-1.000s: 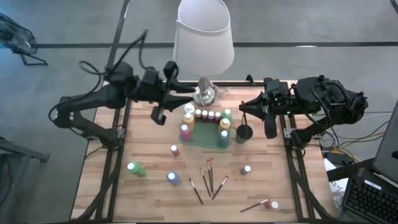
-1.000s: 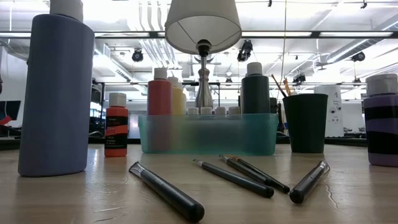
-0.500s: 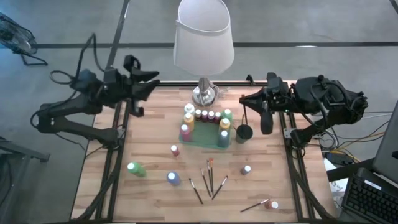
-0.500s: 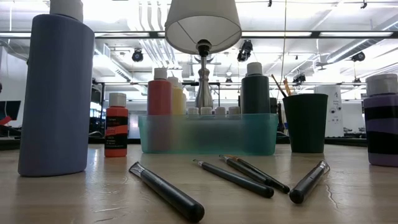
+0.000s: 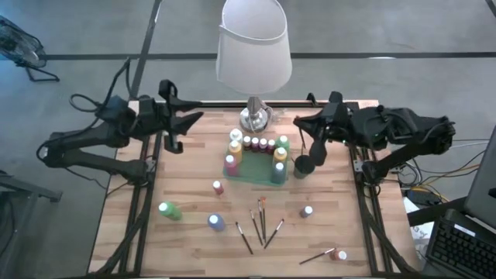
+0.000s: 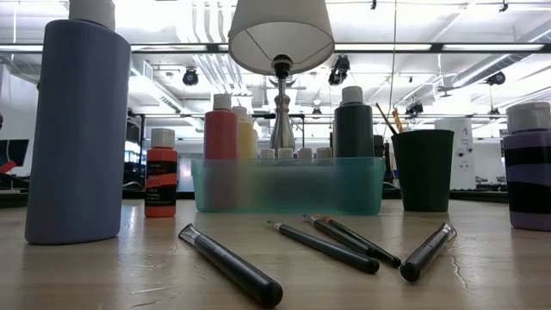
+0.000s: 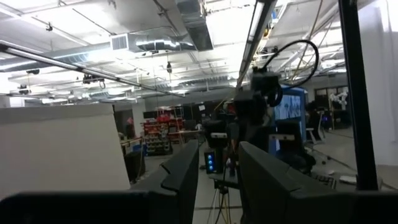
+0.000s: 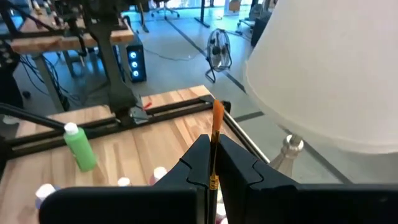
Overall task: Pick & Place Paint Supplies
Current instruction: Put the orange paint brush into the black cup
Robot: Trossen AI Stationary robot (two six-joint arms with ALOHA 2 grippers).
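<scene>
Right claw reaching in from the bench's right edge toward the lamp, arm stretched level, fingers clamped together on a thin paintbrush with its orange tip pointing up; poised high above the level of the dark cup beside the teal tray. Left claw hanging off the bench's far left corner, level with the lamp's base, pointing toward the lamp, fingers a little apart with nothing between them. Tray in front of the lamp, packed with white-capped paint bottles. More bottles scattered nearer the front: red, green, blue, another on the right. Loose brushes lying fanned in front of the tray, one more near the front right corner. Neither arm visible in the low view; small bottles behind the frosted tray wall blurred there, colours hard to make out.
</scene>
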